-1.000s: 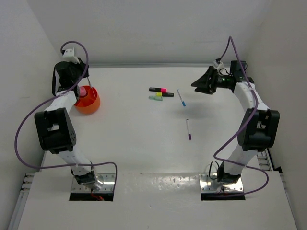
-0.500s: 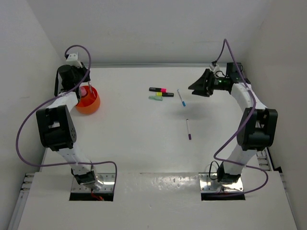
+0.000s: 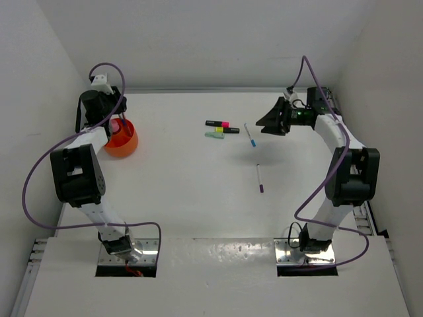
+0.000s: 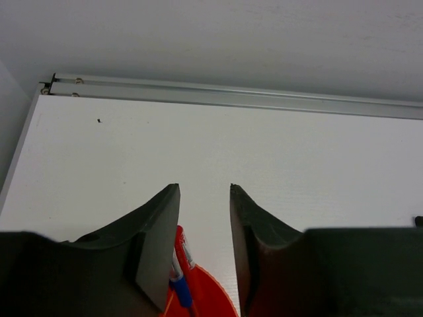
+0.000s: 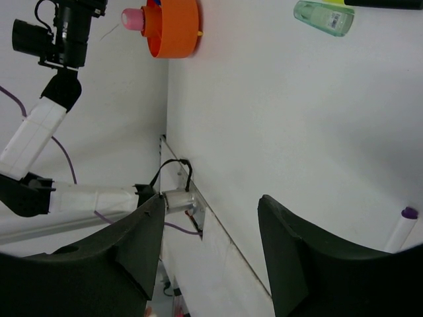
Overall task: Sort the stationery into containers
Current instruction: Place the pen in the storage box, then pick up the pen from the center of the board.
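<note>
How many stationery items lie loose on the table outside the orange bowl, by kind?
Highlighters: 3 (pink-ended black highlighter, yellow-ended black highlighter, green highlighter)
Thin pens: 2 (blue-tipped pen, purple-tipped pen)
Total: 5

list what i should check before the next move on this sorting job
1. Left jaws parted, nothing between them: ok.
2. Pen in the bowl free of the left jaws: cannot tell, it sits right beside one.
3. Orange bowl upright on the table: ok.
4. Right jaws open and empty: ok.
5. All stationery in the bowl: not ok; green highlighter, two black highlighters, blue-tipped pen and purple-tipped pen lie on the table.
</note>
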`<state>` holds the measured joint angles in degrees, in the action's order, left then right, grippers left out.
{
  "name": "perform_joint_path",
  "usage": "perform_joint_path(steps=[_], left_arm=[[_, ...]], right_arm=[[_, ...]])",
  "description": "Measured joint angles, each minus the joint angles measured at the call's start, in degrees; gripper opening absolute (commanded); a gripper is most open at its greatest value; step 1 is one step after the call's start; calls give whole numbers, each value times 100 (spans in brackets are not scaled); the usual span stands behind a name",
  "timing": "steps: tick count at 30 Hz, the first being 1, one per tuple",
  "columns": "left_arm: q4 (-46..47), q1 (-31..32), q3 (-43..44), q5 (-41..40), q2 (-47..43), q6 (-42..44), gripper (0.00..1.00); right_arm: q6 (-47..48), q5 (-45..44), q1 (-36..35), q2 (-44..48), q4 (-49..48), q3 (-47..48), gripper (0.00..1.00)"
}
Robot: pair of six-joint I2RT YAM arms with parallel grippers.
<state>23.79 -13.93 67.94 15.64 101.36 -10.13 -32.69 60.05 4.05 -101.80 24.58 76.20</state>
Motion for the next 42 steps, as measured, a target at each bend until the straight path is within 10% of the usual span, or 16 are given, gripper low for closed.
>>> perform_joint_path(steps=[14, 20, 27, 42], left_arm=[[-1246, -76, 772, 151, -992, 251, 52], [-2527, -37, 1495, 144, -2350, 1196, 91], [-3305, -28, 391, 146, -4063, 1545, 93], [-4013, -28, -107, 105, -4271, 1541, 93]], right_arm=[[1517, -1633, -308, 13, 1338, 758, 47], [2529, -3202, -1176, 160, 1991, 197, 45], [2599, -4406, -1703, 142, 1998, -1239, 44], [2293, -5904, -2343, -258, 962, -1703, 28]])
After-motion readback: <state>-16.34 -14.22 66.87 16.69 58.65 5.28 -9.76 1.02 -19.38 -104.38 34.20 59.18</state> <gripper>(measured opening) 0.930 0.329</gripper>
